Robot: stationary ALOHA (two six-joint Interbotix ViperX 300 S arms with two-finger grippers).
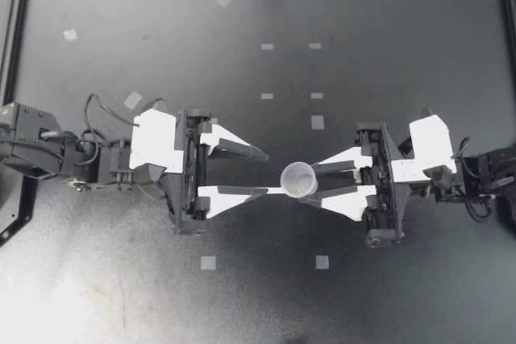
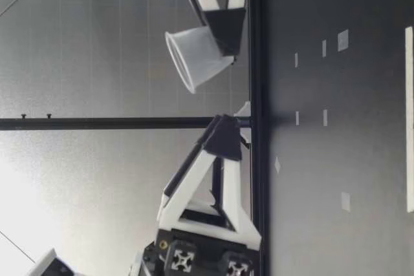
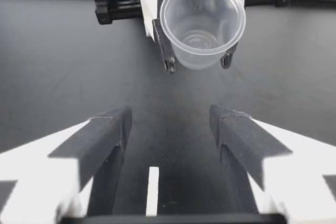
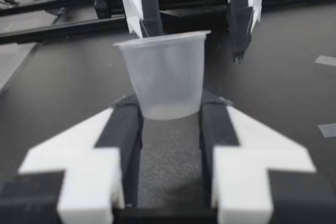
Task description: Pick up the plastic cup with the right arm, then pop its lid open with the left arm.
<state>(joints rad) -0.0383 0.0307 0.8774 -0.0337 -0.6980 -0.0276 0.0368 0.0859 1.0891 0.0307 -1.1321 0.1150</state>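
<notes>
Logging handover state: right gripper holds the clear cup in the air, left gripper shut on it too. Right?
No. The left gripper is open, spread wide with the cup ahead of it, as the left wrist view shows. The right gripper does hold the cup in the air.

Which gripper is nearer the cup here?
Right. My right gripper is shut on the cup, holding it off the table; my left gripper is open just beside it, facing its mouth, not gripping it.
</notes>
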